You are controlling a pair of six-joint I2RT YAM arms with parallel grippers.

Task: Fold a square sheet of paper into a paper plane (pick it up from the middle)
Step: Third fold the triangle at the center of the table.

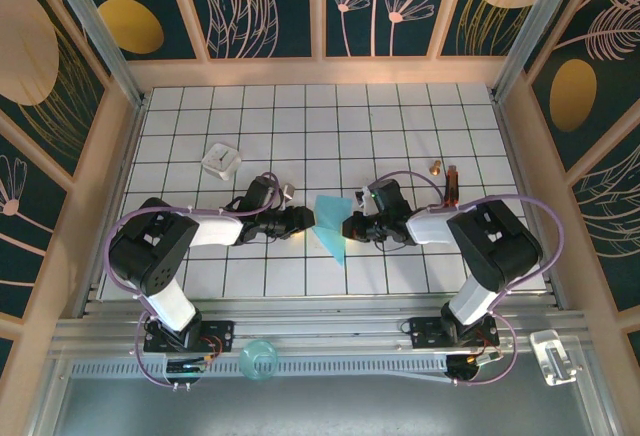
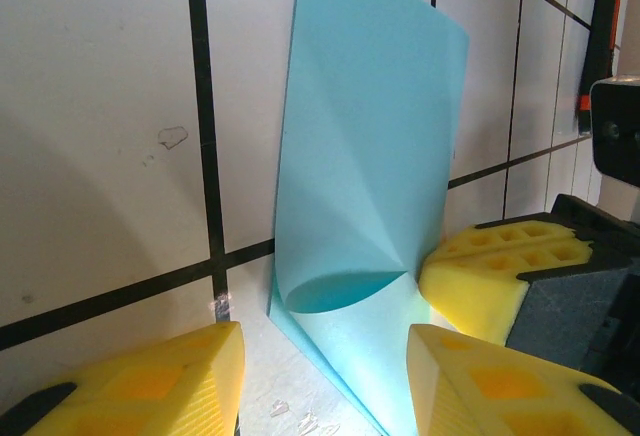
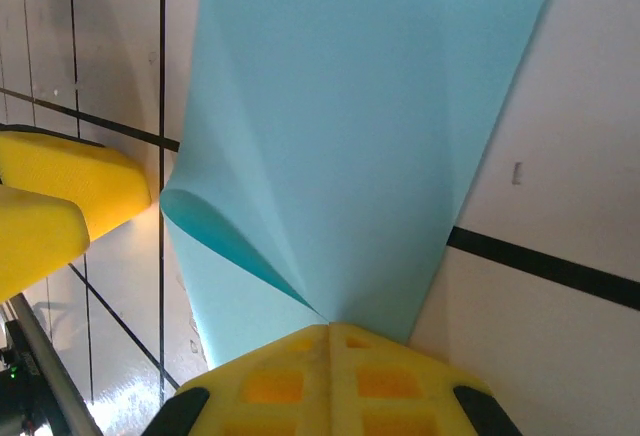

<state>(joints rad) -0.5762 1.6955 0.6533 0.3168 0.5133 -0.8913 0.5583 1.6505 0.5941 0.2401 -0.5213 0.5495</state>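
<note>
The square sheet of paper (image 1: 333,224) is light blue and stands curled on the white grid table between the two arms. In the left wrist view the sheet of paper (image 2: 370,156) is bent over into a loop, and its lower flap reaches in between my left gripper's (image 2: 325,334) open yellow fingers (image 2: 180,381). My right gripper (image 3: 330,328) is shut on the paper (image 3: 360,126), pinching it where the two layers meet. From above, the left gripper (image 1: 308,218) and the right gripper (image 1: 350,226) face each other across the sheet.
A small white square block (image 1: 221,160) sits at the back left, with a small metal piece (image 1: 287,192) near the left arm. A brass bit (image 1: 436,167) and an orange tool (image 1: 452,184) lie back right. A teal cup (image 1: 259,359) rests on the front rail.
</note>
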